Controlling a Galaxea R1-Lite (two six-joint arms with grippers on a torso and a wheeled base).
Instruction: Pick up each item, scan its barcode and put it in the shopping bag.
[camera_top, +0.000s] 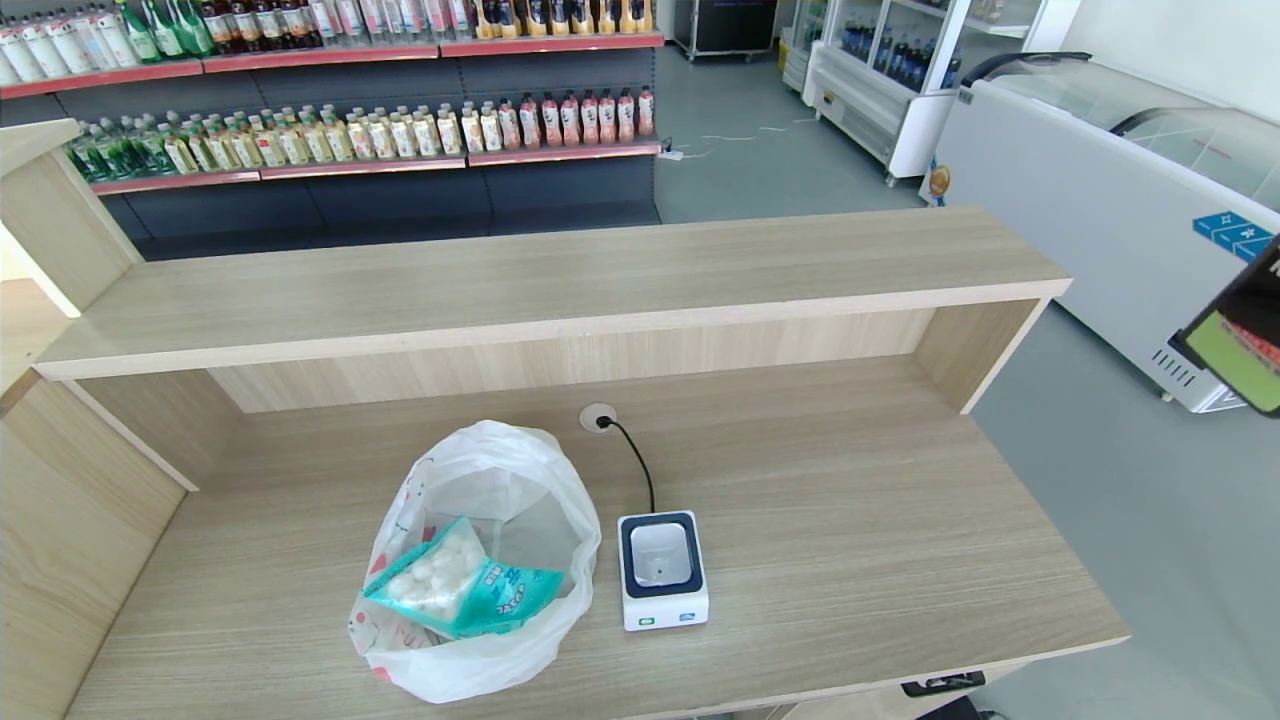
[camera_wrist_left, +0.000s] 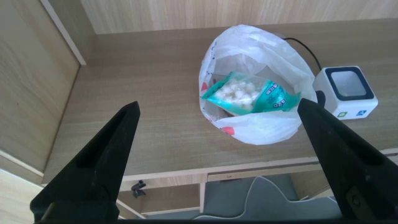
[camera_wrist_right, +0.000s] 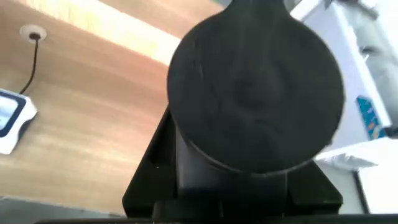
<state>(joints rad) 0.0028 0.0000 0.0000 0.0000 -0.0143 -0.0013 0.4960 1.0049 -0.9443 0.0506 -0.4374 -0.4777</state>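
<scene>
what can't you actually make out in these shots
Head view: dark item cut off by the right edge; what it is stays unclear.
Right wrist view: a dark round shape near the lens hides most of the counter.
Head view: anything under the snack packet in the shopping bag is hidden; barcode too small.

No text was legible. The teal snack packet (camera_top: 455, 585) in the shopping bag (camera_top: 505, 462) carried lettering too small to read.

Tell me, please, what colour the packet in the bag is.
The packet is teal with a clear window over white pieces; head view shows it best.
</scene>
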